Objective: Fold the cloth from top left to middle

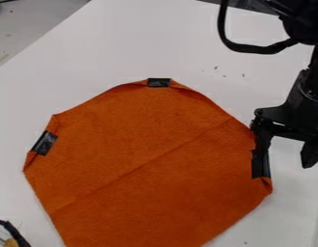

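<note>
An orange cloth lies spread flat, with a faint diagonal crease across it. Strips of black tape mark its top corner, its left corner and its right edge. My gripper hangs at the right, over the cloth's right edge. Its fingers stand wide apart, one in front of the taped right edge and the other out over the white table. Nothing is held between them. The gripper hides part of the right tape, and whether the near finger touches the cloth I cannot tell.
The white table has a few dark specks beyond the cloth. Its left edge runs diagonally at the upper left, with floor past it. A black cable loops from the arm at the top right. A dark object with a yellowish part sits at the lower left.
</note>
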### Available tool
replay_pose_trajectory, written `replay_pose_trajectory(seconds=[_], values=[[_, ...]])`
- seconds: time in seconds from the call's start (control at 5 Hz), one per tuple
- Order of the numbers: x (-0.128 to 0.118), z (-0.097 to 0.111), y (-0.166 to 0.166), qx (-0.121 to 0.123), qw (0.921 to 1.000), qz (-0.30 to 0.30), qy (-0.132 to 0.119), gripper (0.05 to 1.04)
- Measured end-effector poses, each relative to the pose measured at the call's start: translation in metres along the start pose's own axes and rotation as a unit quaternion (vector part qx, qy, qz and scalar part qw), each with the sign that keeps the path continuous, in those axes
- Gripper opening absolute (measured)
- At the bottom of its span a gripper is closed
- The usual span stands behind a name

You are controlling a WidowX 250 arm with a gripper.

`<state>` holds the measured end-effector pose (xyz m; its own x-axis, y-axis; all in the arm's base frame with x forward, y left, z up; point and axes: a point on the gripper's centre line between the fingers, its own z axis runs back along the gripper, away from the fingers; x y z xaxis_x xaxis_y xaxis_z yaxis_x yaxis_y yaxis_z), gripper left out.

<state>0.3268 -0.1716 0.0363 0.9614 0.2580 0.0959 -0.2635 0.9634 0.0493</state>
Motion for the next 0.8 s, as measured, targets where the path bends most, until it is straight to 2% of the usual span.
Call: replay_pose_trajectory(seconds=[0.2, 0.4, 0.6, 0.8], values=[[-0.004, -0.012, 0.002, 0.013, 0.9998, -0.003, 0.013, 1.0], [0.0, -0.019, 0.019, 0.031, 0.9994, -0.005, 0.016, 1.0], [0.017, -0.019, 0.04, 0.05, 0.9987, -0.001, 0.01, 1.0], [0.046, -0.009, 0.061, 0.056, 0.9982, 0.003, -0.019, 1.0]])
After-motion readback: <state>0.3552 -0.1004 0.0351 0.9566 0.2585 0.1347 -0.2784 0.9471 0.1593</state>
